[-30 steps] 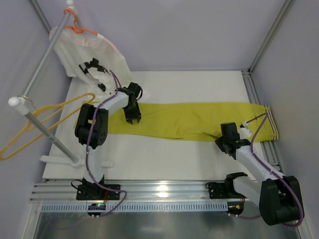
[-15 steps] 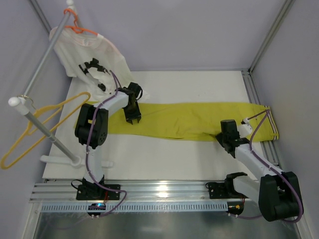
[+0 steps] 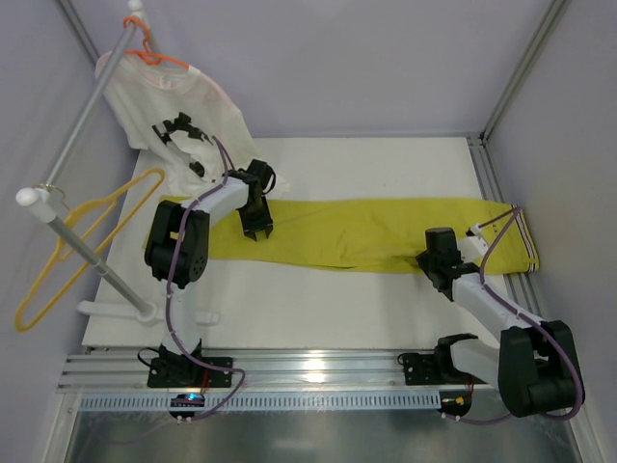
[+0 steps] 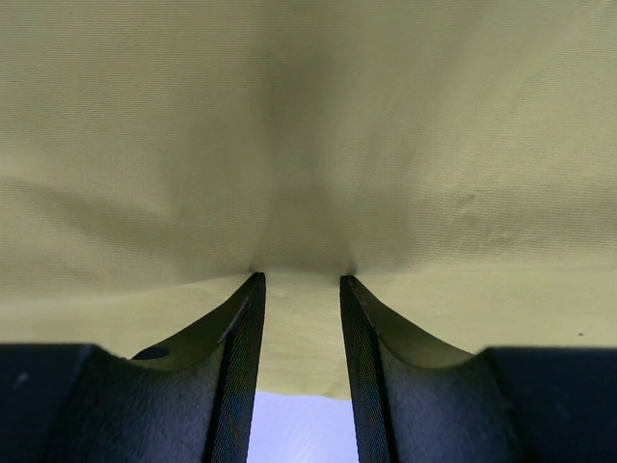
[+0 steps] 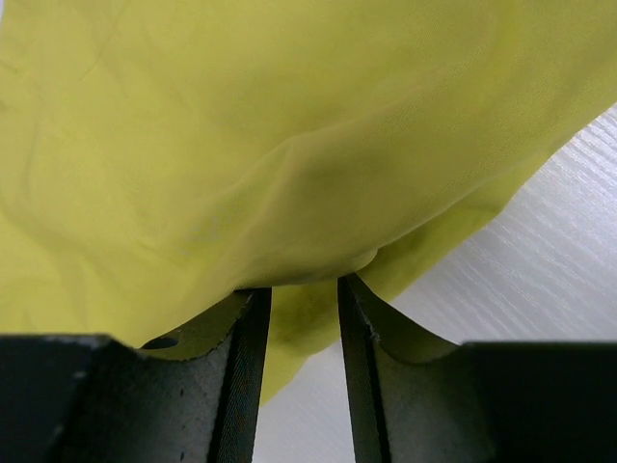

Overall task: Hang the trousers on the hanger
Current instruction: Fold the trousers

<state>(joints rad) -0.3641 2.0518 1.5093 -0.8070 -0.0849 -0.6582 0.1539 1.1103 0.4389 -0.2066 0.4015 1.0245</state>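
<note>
The trousers (image 3: 366, 234) span the surface (image 3: 318, 309), left edge to right edge. The left hand (image 4: 299, 275) and right hand (image 5: 304, 280), part open, are each at the cloth. Recommended: close and lift both evenly toward the hanger (image 3: 77, 246) past the left edge.

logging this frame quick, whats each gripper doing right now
Left gripper: part open, at the trousers.
Right gripper: part open, at a fold of the trousers too.
</note>
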